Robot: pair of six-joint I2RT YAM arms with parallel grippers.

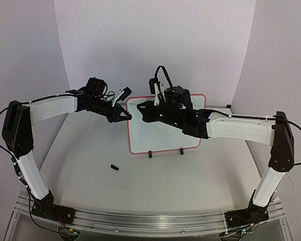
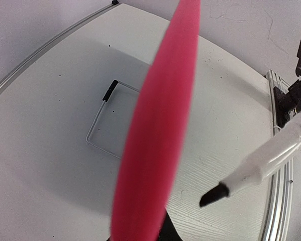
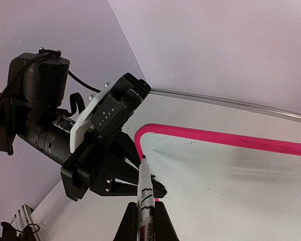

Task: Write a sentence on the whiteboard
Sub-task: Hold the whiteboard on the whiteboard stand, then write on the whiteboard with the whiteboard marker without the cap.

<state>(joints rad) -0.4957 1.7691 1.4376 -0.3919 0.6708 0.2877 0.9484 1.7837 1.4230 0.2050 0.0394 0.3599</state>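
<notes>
Small rectangular whiteboard with a thin red-pink rounded frame (image 1: 163, 138) stands on its two black feet on the white table (image 1: 85, 160), about mid-table and just right of centre. Left gripper (image 1: 126, 116): fingers closed narrow on the board's left frame edge. Right gripper (image 3: 146, 223): clamped on a white marker with a black tip (image 3: 145, 188), tip at the board's far-left corner, just beside the left fingers.

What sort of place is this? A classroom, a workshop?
Probably a robot test bench in a lab: two arms bolted to a metal rail, a white table with a plain white backdrop, and a small whiteboard with a marker at it.
</notes>
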